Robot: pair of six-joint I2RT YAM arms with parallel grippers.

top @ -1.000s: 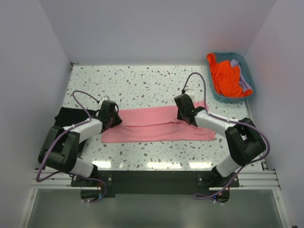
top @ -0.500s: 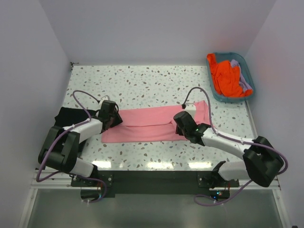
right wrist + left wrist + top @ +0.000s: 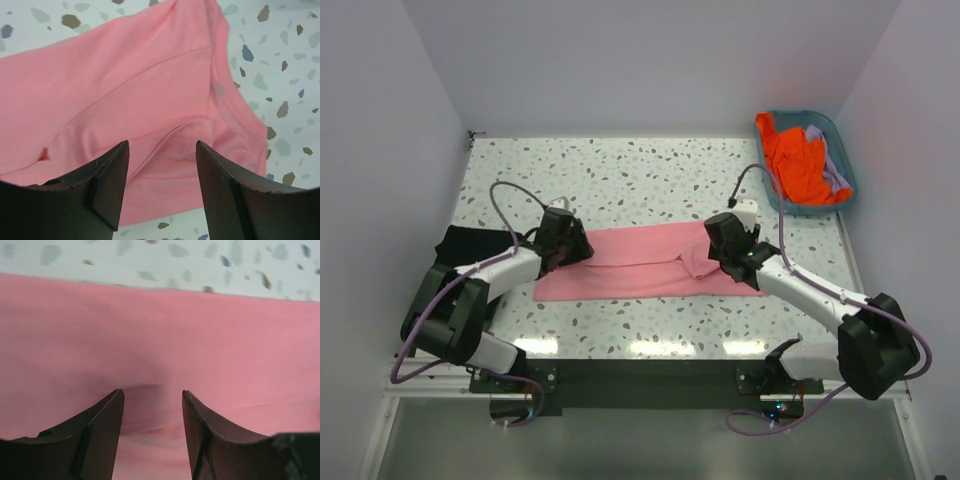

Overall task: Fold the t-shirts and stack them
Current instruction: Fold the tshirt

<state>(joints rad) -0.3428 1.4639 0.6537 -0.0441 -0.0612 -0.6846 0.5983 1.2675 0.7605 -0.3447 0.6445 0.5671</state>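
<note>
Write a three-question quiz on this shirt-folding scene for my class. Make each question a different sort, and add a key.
1. True or false: the salmon-pink t-shirt lies inside the teal basket.
2. Which shirt lies at the left edge of the table? A. black t-shirt B. orange t-shirt C. lavender t-shirt
3. Fill the gap: over the pink fabric, the left gripper and the right gripper both have their fingers ____.
Key: 1 false; 2 A; 3 open.
</note>
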